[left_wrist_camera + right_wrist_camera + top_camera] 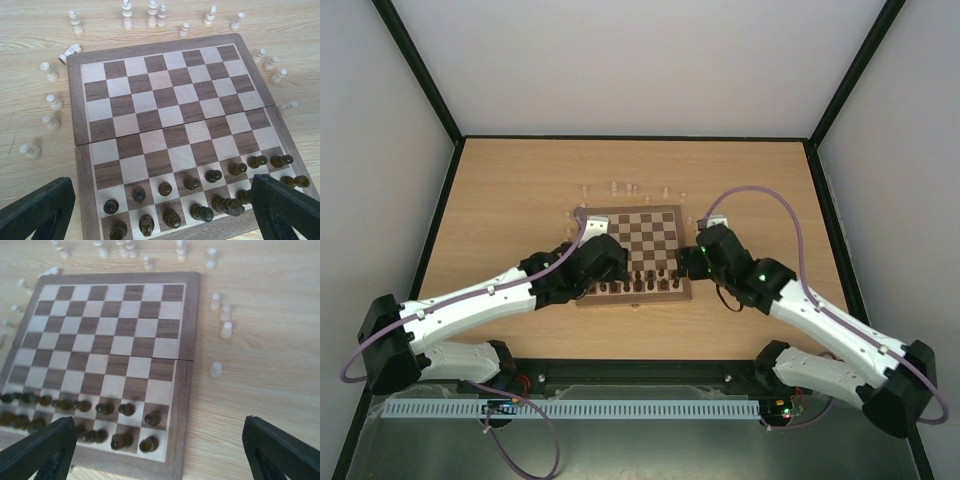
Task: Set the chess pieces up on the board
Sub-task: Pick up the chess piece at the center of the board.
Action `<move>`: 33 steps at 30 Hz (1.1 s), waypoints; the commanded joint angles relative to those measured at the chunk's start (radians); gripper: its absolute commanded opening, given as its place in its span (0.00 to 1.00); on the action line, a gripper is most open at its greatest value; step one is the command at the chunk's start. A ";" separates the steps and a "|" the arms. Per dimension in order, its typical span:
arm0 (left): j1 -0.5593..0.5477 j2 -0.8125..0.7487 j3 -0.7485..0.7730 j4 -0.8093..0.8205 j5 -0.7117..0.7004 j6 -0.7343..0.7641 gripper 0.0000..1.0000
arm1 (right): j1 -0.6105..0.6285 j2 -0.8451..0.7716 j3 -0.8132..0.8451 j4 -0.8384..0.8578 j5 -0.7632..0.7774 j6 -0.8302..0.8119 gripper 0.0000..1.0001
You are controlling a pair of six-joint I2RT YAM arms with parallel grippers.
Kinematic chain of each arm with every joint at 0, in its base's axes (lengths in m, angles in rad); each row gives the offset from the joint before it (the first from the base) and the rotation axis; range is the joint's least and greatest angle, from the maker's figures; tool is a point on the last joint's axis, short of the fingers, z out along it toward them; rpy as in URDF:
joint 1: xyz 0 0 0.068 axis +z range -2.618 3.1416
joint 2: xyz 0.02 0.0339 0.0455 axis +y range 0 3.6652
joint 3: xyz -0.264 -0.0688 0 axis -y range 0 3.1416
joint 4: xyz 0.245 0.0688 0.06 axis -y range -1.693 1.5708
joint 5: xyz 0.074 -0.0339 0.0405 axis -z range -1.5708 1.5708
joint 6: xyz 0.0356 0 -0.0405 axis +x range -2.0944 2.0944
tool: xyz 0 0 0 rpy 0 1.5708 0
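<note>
Both arms [470, 300] low at board [650, 232], jaws wide.

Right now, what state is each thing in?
Board, unfolded flat, far six rows bare.
Dark chess pieces, on the nearest two rows.
Pale chess pieces, off the board on the table.
One pale piece, toppled by the far-left corner.
Left gripper, open, empty.
Right gripper, open, empty.

The board [165, 107] is smooth, faintly shiny wood on a matt, pale wood-grain worktop [290, 25]. The chess pieces [213, 175] are wood, the dark ones glossy.
</note>
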 commanded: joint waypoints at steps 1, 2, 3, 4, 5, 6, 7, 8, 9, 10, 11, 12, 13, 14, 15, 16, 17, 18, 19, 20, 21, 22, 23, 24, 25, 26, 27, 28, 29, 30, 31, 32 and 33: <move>0.015 -0.001 -0.018 0.048 0.027 0.026 0.99 | -0.146 0.115 0.048 0.040 -0.213 -0.037 0.83; 0.017 -0.006 -0.027 0.059 0.042 0.031 0.99 | -0.172 0.143 0.053 0.044 -0.240 -0.041 0.77; 0.020 -0.011 -0.038 0.076 0.056 0.036 0.99 | -0.196 0.171 0.060 0.044 -0.255 -0.045 0.72; 0.022 -0.014 -0.047 0.085 0.071 0.040 0.99 | -0.217 0.197 0.069 0.043 -0.262 -0.049 0.67; 0.023 -0.016 -0.060 0.095 0.083 0.044 0.99 | -0.238 0.223 0.077 0.043 -0.266 -0.053 0.64; 0.025 -0.019 -0.069 0.103 0.097 0.047 0.99 | -0.256 0.255 0.086 0.042 -0.272 -0.058 0.60; 0.027 -0.021 -0.077 0.111 0.109 0.052 0.99 | -0.270 0.277 0.091 0.043 -0.277 -0.060 0.56; 0.029 -0.021 -0.083 0.119 0.122 0.058 0.99 | -0.286 0.297 0.096 0.045 -0.282 -0.061 0.54; 0.031 -0.023 -0.090 0.127 0.135 0.063 0.99 | -0.299 0.318 0.102 0.047 -0.283 -0.064 0.54; 0.032 -0.023 -0.097 0.134 0.146 0.068 0.99 | -0.308 0.342 0.108 0.047 -0.289 -0.067 0.53; 0.034 -0.023 -0.103 0.143 0.158 0.073 0.99 | -0.316 0.368 0.118 0.046 -0.296 -0.071 0.51; 0.036 -0.023 -0.109 0.149 0.167 0.079 0.99 | -0.319 0.393 0.127 0.043 -0.299 -0.075 0.49; 0.038 -0.023 -0.112 0.154 0.177 0.082 0.99 | -0.321 0.420 0.138 0.039 -0.298 -0.079 0.47; 0.040 -0.023 -0.116 0.158 0.183 0.086 0.99 | -0.322 0.442 0.143 0.036 -0.297 -0.080 0.45; 0.043 -0.024 -0.117 0.161 0.191 0.090 0.99 | -0.321 0.460 0.147 0.038 -0.293 -0.082 0.45; 0.045 -0.026 -0.121 0.162 0.195 0.093 0.99 | -0.321 0.475 0.147 0.039 -0.289 -0.082 0.45; 0.046 -0.028 -0.122 0.163 0.198 0.096 0.99 | -0.321 0.489 0.149 0.042 -0.280 -0.082 0.45; 0.048 -0.034 -0.123 0.164 0.200 0.098 0.99 | -0.321 0.502 0.149 0.043 -0.268 -0.082 0.45; 0.049 -0.038 -0.127 0.164 0.202 0.100 0.99 | -0.322 0.515 0.149 0.043 -0.255 -0.084 0.45; 0.051 -0.045 -0.130 0.165 0.204 0.103 0.99 | -0.322 0.530 0.150 0.044 -0.245 -0.087 0.45; 0.054 -0.049 -0.133 0.166 0.205 0.104 0.99 | -0.324 0.544 0.152 0.043 -0.234 -0.090 0.44; 0.057 -0.054 -0.134 0.168 0.206 0.105 0.99 | -0.325 0.558 0.155 0.043 -0.225 -0.091 0.44; 0.059 -0.057 -0.135 0.168 0.207 0.106 0.99 | -0.328 0.571 0.157 0.048 -0.220 -0.092 0.44; 0.062 -0.059 -0.136 0.169 0.208 0.108 0.99 | -0.332 0.580 0.156 0.052 -0.220 -0.094 0.44; 0.065 -0.060 -0.138 0.169 0.209 0.109 0.99 | -0.336 0.590 0.158 0.057 -0.224 -0.095 0.44; 0.068 -0.059 -0.139 0.170 0.211 0.110 0.99 | -0.344 0.601 0.159 0.061 -0.226 -0.097 0.42; 0.071 -0.060 -0.139 0.170 0.213 0.111 0.99 | -0.349 0.605 0.158 0.067 -0.227 -0.097 0.41; 0.074 -0.059 -0.140 0.172 0.214 0.111 0.99 | -0.356 0.611 0.159 0.072 -0.229 -0.099 0.41; 0.076 -0.058 -0.140 0.172 0.217 0.113 0.99 | -0.362 0.618 0.161 0.075 -0.234 -0.101 0.40; 0.078 -0.056 -0.139 0.173 0.219 0.114 0.99 | -0.369 0.622 0.164 0.078 -0.239 -0.102 0.40; 0.080 -0.054 -0.139 0.173 0.221 0.114 0.99 | -0.373 0.627 0.166 0.080 -0.242 -0.103 0.40; 0.081 -0.051 -0.139 0.175 0.222 0.116 0.99 | -0.378 0.634 0.168 0.084 -0.246 -0.104 0.39; 0.083 -0.049 -0.137 0.174 0.224 0.118 0.99 | -0.380 0.639 0.171 0.086 -0.251 -0.105 0.39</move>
